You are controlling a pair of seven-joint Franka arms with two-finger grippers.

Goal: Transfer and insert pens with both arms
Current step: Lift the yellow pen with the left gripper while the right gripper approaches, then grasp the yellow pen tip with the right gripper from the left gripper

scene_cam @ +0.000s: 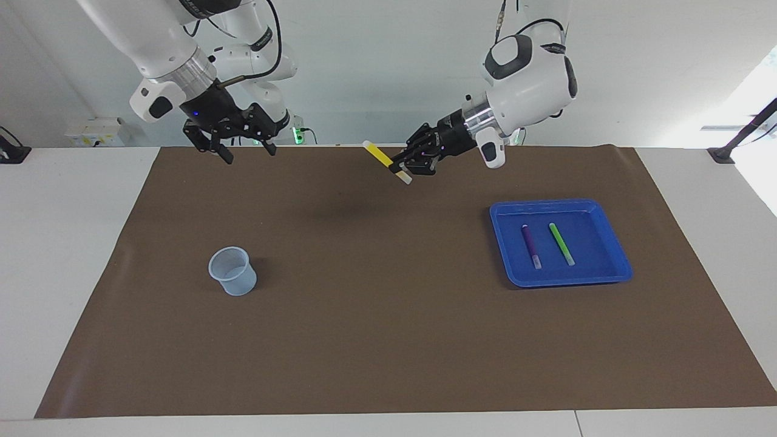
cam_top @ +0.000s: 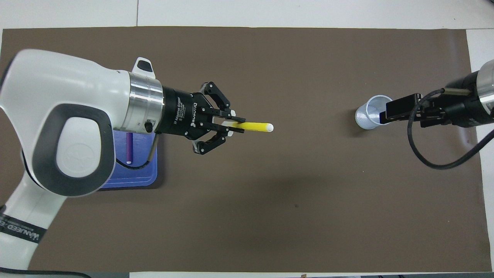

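Gripping the yellow pen (scene_cam: 382,158) near its whitish cap end, the left gripper (scene_cam: 405,165) is raised over the bare brown mat (scene_cam: 388,340) around the table's middle, its fingers pressed onto the pen. The pen is tilted, with most of its yellow barrel projecting from the fingers toward the right arm's end of the table. The right gripper (scene_cam: 246,150) is also in the air, over the mat at its own end of the table, fingers spread and holding nothing. The cup (scene_cam: 231,271) stands upright on the mat at that same end. The blue tray (scene_cam: 613,270) rests on the mat at the left arm's end. Inside it the purple pen (scene_cam: 530,244) and the green pen (scene_cam: 561,243) lie flat, side by side, apart from each other.
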